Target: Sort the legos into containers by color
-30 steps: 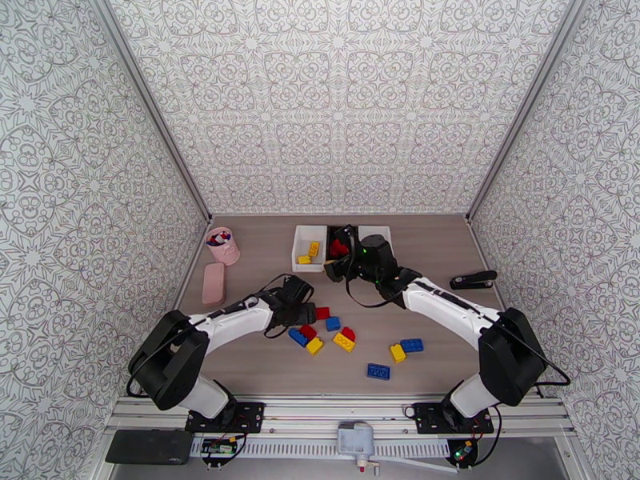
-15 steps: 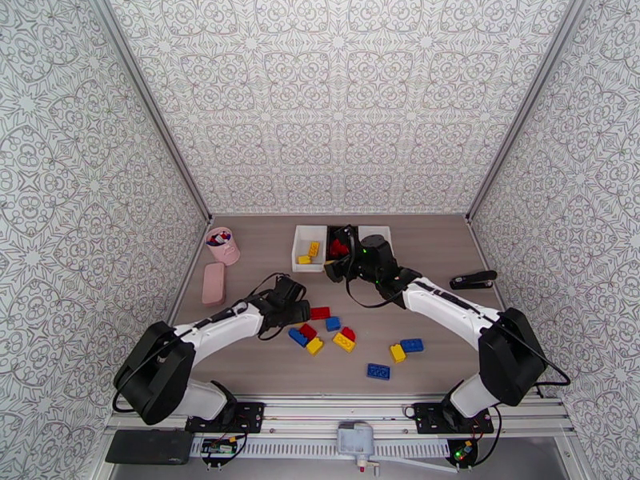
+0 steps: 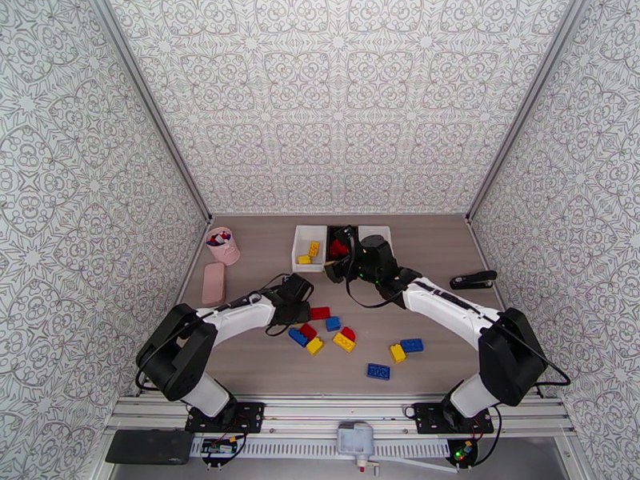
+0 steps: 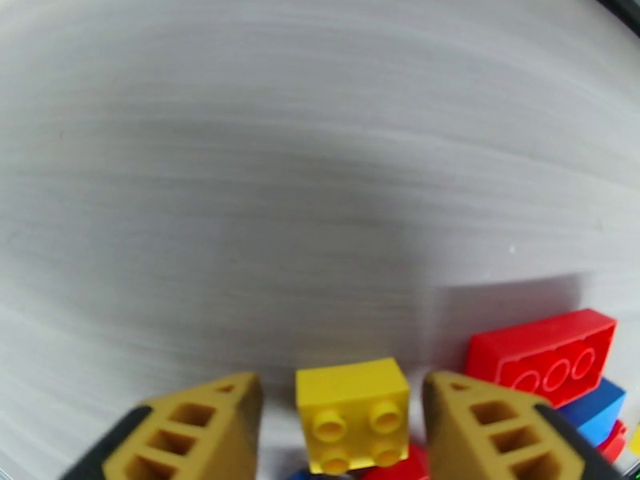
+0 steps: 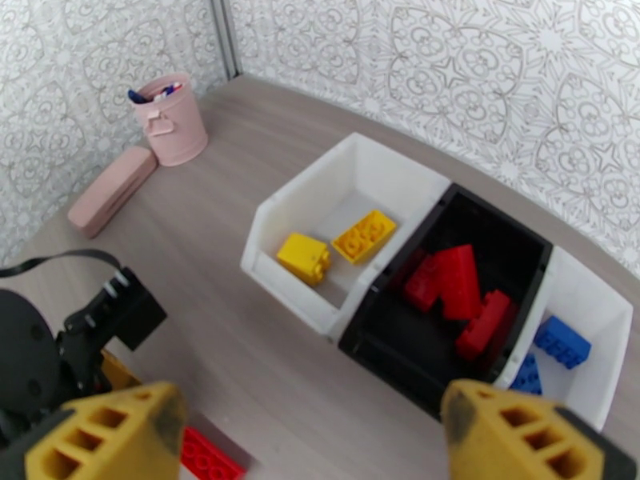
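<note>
The left gripper [image 4: 342, 387] has its jaws apart around a yellow brick [image 4: 352, 418], with a thin gap on each side, so it is not yet clamped. Just right of those jaws lies a red brick [image 4: 544, 354] beside a blue one [image 4: 596, 406]. By my reckoning the sort is under half done: some ten loose bricks [image 3: 344, 341] of all three colours lie right of the left jaws.

Ahead of the right jaws, the three bins touch in a row. The left white bin [image 5: 288, 210] holds two yellows [image 5: 304, 256]. The black bin [image 5: 376, 314] holds about three reds [image 5: 456, 278]. The right white bin [image 5: 596, 302] holds two blues [image 5: 562, 342]. No colour is misplaced, as far as I can see.

The right gripper [image 5: 316, 434] hangs wide apart and empty, just short of the bins.
</note>
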